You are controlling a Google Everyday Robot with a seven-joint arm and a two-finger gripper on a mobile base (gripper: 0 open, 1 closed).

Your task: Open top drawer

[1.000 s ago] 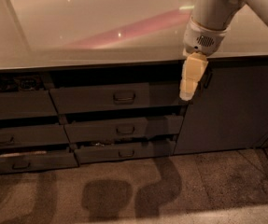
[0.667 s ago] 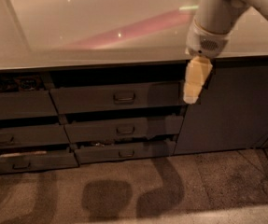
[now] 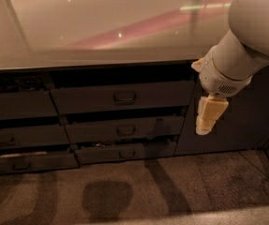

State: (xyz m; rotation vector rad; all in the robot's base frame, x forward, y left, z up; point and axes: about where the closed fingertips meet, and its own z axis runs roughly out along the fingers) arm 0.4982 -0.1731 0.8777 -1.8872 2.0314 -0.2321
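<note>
Claw (image 3: pixel 208 120) hanging right of top drawer (image 3: pixel 92 98), in front of cabinet door (image 3: pixel 252 128)

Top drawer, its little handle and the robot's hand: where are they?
top drawer (image 3: pixel 78 100): camera view, left part of its front.
handle (image 3: pixel 124 97): camera view, middle of the bail.
hand (image 3: pixel 204 128): camera view, its tip, hanging right of the drawers.

Glossy countertop (image 3: pixel 101 27) above grey cabinet door (image 3: pixel 253 125), speckled floor (image 3: pixel 171 191)
</note>
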